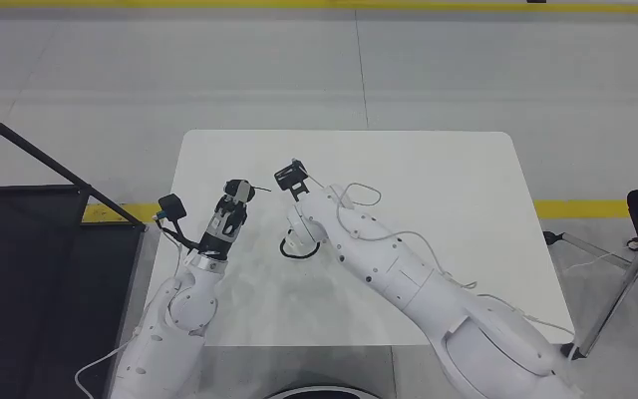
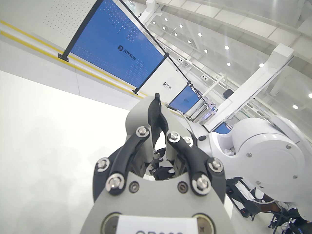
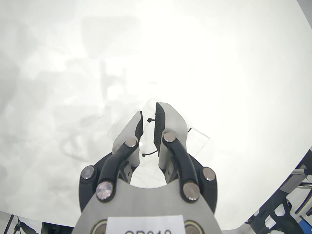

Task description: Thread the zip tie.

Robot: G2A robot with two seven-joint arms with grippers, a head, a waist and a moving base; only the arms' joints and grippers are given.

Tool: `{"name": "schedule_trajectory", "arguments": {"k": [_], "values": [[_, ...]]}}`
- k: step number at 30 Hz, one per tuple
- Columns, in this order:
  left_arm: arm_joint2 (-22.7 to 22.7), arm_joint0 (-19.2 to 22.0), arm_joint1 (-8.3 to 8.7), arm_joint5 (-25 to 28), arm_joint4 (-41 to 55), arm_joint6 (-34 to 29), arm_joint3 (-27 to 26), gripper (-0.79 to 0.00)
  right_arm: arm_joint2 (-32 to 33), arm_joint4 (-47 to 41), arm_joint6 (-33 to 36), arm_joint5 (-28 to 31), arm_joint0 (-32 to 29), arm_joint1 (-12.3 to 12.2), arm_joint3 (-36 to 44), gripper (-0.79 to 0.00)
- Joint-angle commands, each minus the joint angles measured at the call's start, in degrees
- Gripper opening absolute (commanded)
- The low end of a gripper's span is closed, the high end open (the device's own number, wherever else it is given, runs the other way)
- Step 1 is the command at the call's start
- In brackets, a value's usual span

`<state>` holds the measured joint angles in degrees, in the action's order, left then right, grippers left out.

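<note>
A thin black zip tie [image 3: 149,119] with a small square head curves above the white bench [image 3: 219,49]. The right end effector [image 3: 148,110] is narrowly parted around it; the left end effector [image 2: 156,99] is closed.

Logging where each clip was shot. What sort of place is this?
Probably a big industrial hall or robot lab: a yellow floor line, blue partition panels, and a high ceiling with spotlights.

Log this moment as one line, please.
left gripper: shut, thin black strip at tip | right gripper: open, above zip tie | table: white | threading: cannot tell
</note>
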<state>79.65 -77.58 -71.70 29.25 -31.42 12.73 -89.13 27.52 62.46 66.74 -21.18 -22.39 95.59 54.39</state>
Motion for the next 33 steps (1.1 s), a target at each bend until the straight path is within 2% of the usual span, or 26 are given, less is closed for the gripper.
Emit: {"name": "schedule_trajectory", "arguments": {"k": [1, 5, 8, 21, 28, 33], "values": [[0.0, 0.0, -0.04, 0.0, 0.0, 0.0, 0.0, -0.785, 0.4, 0.5, 0.0, -0.1, -0.2, 0.1, -0.1, -0.674], [0.1, 0.0, -0.12, 0.1, 0.1, -0.3, 0.1, -0.785, 1.1, 1.8, 0.0, -0.2, -0.6, 0.4, 0.1, -0.699], [0.2, 0.0, -0.17, 0.1, 0.1, -0.4, 0.1, -0.785, 1.7, 2.8, 0.1, -0.4, -1.0, 0.5, 0.4, -0.745], [0.2, 0.0, -0.44, 0.1, -0.3, -0.6, 0.0, -0.785, 5.0, 8.8, 0.4, -1.3, -4.1, 0.1, 4.9, -0.785], [0.3, 0.3, -0.50, 0.2, -0.8, -1.6, 0.2, -0.785, 8.3, 16.8, 0.4, -3.0, -9.1, -1.9, 14.0, -0.785], [0.5, 1.3, -0.30, 2.9, -1.8, -4.2, 0.7, -0.785, 12.3, 25.8, 1.7, -2.9, -15.8, -4.4, 25.6, -0.785]]}}
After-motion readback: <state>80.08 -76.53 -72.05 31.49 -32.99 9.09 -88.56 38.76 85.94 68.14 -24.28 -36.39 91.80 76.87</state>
